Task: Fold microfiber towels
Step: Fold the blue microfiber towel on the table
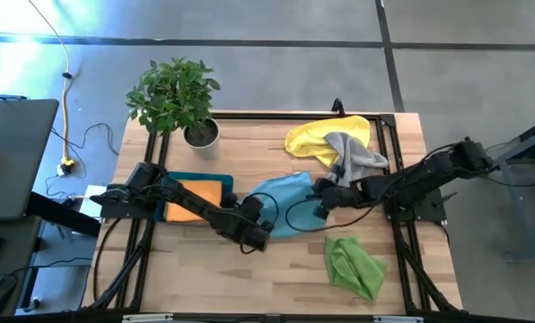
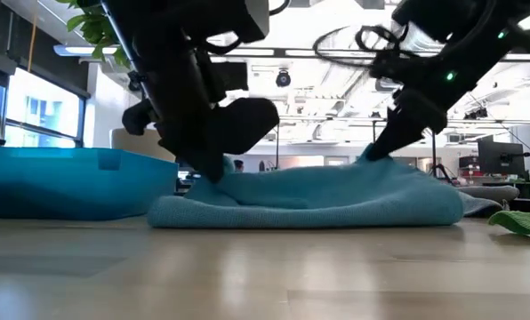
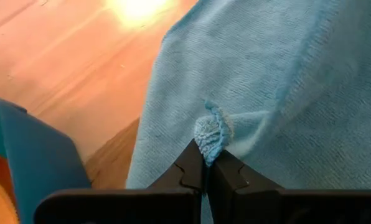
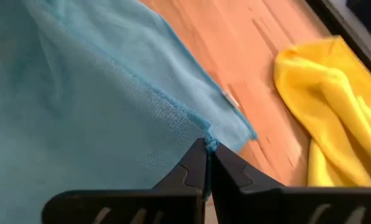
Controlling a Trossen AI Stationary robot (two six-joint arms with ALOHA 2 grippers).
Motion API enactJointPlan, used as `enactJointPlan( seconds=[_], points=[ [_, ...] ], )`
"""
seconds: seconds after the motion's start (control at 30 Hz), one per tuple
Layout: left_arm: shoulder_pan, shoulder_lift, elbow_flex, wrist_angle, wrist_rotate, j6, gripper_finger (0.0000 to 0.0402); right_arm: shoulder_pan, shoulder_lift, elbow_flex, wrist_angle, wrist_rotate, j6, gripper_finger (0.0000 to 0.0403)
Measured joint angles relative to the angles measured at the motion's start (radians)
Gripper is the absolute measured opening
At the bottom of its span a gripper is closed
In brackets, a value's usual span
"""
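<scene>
Pale, fine-grained wooden desk (image 1: pixel 276 278) with a black metal frame along its edges, on a grey concrete floor (image 1: pixel 276 22).

Nearest the front edge: a crumpled lime green microfiber towel (image 1: pixel 353 265), lying loose to the right of centre.

Mid-desk: a light blue microfiber towel (image 1: pixel 281 202), soft and finely looped, partly doubled over and partly lifted off the wood. Left pincer (image 3: pixel 205 163) clamped tight on a bunched nub of that towel's edge at its left side. Right pincer (image 4: pixel 207 149) likewise pressed together on a stitched corner of the same towel at its right side, a small white tag (image 4: pixel 230 99) just beside along the hem. Both dark arms reaching inward from opposite sides.

Left of the blue towel: a dark teal rectangular tray (image 1: pixel 215 184) with an orange microfiber towel (image 1: pixel 196 199) lying flat inside, under the left arm.

Farther back on the right: a rumpled yellow microfiber towel (image 1: pixel 317 136) with a grey microfiber towel (image 1: pixel 353 154) draped partly over it. At the far left corner: a leafy green plant in a white pot (image 1: pixel 200 135).

Beyond the desk, seen from table height: an open hall with bright ceiling lights and windows at the left. No legible writing anywhere.
</scene>
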Motion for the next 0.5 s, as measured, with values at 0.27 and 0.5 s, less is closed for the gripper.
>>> enactJointPlan(
  seconds=[0.27, 0.5],
  points=[
    [0.007, 0.001, 0.001, -0.044, 0.004, -0.021, 0.0000, -0.080, 0.032, -0.035, 0.138, -0.071, -0.121, 0.0000],
    [0.008, -0.016, 0.001, -0.119, 0.019, -0.055, 0.0000, -0.127, 0.141, -0.033, 0.216, -0.078, -0.224, 0.0000]
  ],
)
